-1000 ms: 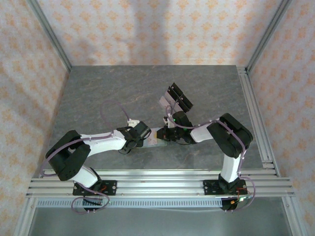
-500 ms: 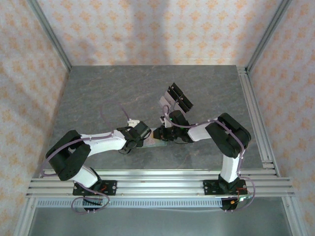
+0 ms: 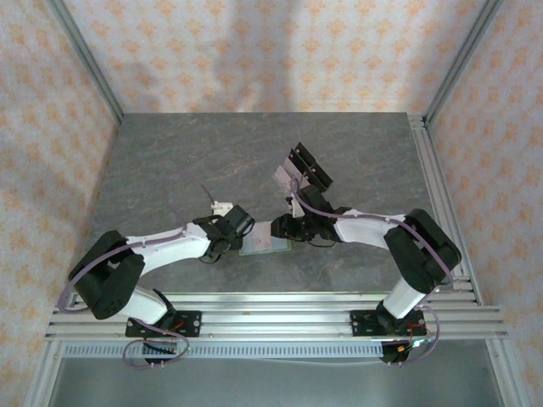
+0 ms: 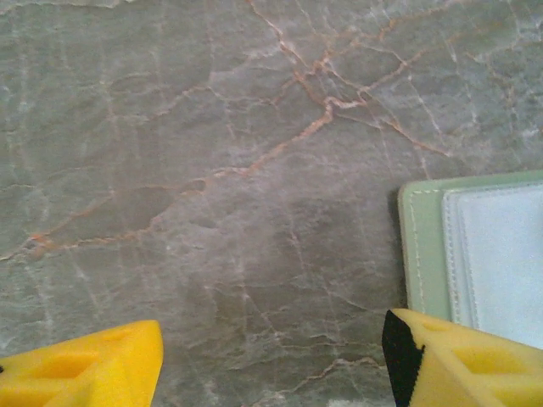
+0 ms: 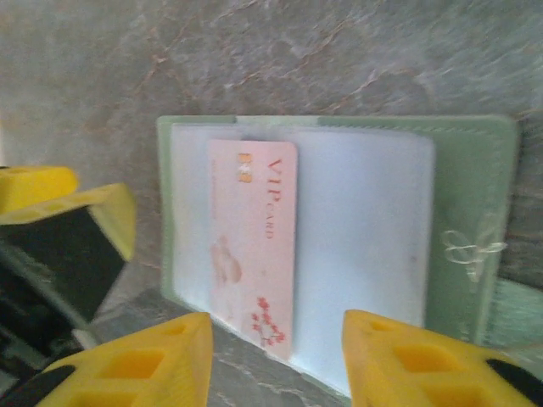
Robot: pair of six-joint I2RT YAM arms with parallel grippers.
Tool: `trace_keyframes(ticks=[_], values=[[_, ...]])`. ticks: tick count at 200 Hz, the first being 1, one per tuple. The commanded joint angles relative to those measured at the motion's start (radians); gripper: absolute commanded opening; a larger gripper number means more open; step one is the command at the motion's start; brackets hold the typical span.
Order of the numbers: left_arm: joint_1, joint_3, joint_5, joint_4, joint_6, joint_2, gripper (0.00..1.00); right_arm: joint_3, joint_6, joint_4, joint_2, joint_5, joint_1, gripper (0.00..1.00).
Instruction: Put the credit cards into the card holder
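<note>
Grey marble bears open sage-green card holder.

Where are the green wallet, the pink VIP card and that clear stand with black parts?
Sage-green soft folding wallet (image 5: 471, 178): right wrist view, bare green right edge.
Pale pink VIP card (image 5: 253, 246): right wrist view, middle of its face.
Clear acrylic stand with black parts (image 3: 307, 168): top view, a black part.

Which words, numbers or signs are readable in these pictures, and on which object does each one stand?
"VIP CARD": red print on the pink credit card lying on the open green card holder.
A small orange mark beside those words on the same card is too blurred to read.
I can read no other text.
</note>
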Motion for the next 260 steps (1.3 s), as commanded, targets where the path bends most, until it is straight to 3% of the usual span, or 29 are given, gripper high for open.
trace_keyframes(ticks=[1, 29, 64, 135, 260], values=[[0.013, 0.002, -0.045, -0.039, -0.004, -0.022, 0.71, 0.086, -0.068, -0.228, -0.015, 0.151, 0.031, 0.33], [0.015, -0.008, -0.035, -0.021, -0.002, -0.009, 0.71, 0.168, -0.100, -0.332, 0.018, 0.256, 0.075, 0.14], [0.015, -0.020, -0.030, -0.006, -0.004, 0.017, 0.70, 0.240, -0.129, -0.392, 0.077, 0.322, 0.105, 0.05], [0.015, -0.011, -0.097, -0.071, -0.044, 0.060, 0.67, 0.292, -0.147, -0.407, 0.162, 0.324, 0.127, 0.02], [0.015, -0.020, -0.045, -0.011, -0.041, 0.103, 0.66, 0.387, -0.148, -0.414, 0.249, 0.294, 0.177, 0.01]])
